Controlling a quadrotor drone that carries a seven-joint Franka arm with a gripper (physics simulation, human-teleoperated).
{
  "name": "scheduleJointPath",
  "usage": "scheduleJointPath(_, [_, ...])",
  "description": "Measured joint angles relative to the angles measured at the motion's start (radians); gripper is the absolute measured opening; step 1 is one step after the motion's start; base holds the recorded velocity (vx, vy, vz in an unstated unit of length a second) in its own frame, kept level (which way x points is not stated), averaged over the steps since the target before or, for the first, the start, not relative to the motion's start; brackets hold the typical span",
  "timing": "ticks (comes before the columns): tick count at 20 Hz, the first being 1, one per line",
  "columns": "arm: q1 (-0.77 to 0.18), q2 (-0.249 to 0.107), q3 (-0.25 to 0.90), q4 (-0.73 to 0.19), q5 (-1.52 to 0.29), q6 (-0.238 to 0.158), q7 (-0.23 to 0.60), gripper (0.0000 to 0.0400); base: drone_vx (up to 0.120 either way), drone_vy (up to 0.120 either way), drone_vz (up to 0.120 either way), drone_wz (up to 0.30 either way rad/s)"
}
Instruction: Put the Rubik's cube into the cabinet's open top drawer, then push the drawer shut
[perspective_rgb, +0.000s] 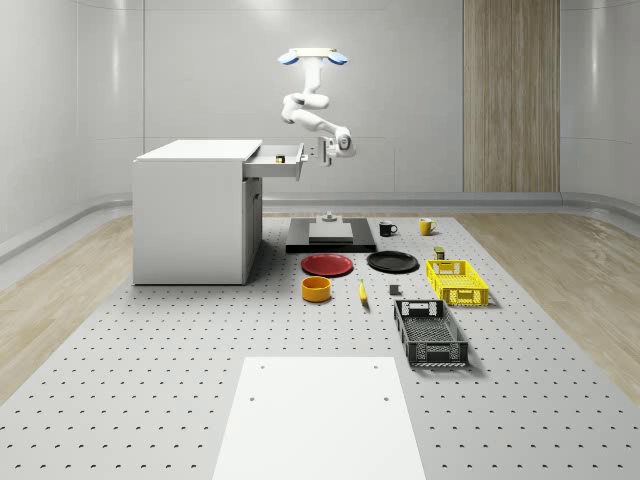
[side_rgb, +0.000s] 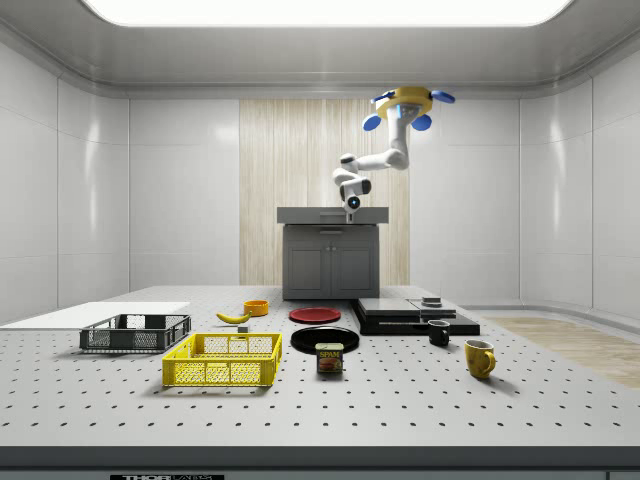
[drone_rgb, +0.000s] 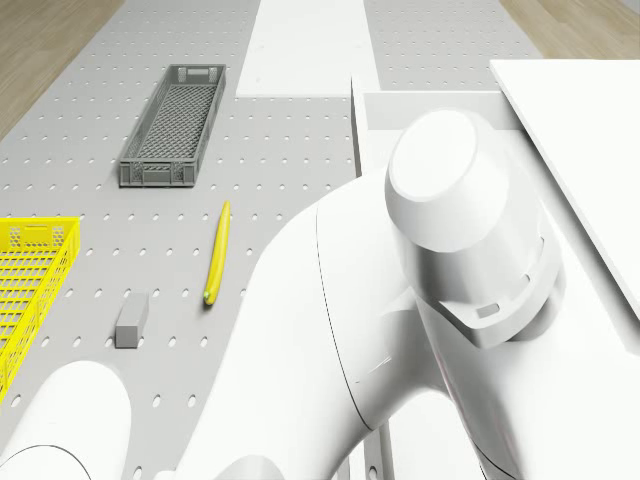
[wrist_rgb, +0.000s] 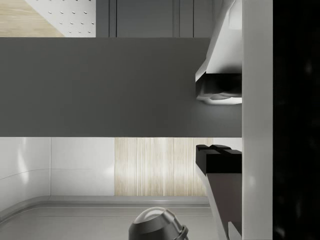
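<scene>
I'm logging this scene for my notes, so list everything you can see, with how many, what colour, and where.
Cabinet: one, white, whole-scene view's left, top drawer open.
Plates: two, red and black, side by side on the table.
Bowl: one, orange, in front of the red plate.
Banana: one, yellow, right of the bowl.
Crates: two, yellow and dark grey, whole-scene view's right.
Mugs: two, black and yellow, behind the plates.
Can: one, by the yellow crate.
Drone: one, hovering beside the cabinet.
Gripper: one, at the drawer front.

Yellow crate (perspective_rgb: 457, 282), red plate (perspective_rgb: 327, 264)
</scene>
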Motion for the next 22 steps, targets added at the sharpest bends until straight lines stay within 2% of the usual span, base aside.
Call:
scheduleJointPath(7, [-0.002,-0.003,-0.002,0.001,0.003,0.002,0.001,0.0108,0.000,0.000,0.000,0.000])
scheduleJointPath(10, [-0.003,-0.004,-0.002,0.001,0.003,0.003,0.001,0.0107,0.000,0.000,-0.120,0.000])
scheduleJointPath(14, [-0.004,-0.005,-0.003,0.001,0.004,0.004,0.001,0.0106,0.000,0.000,-0.030,0.000])
scheduleJointPath(18, [-0.005,-0.006,-0.003,0.001,0.005,0.005,0.001,0.0105,0.000,-0.110,0.000,0.000])
scheduleJointPath(22, [-0.005,-0.006,-0.003,0.001,0.006,0.006,0.001,0.0105,0.000,0.000,0.000,0.000])
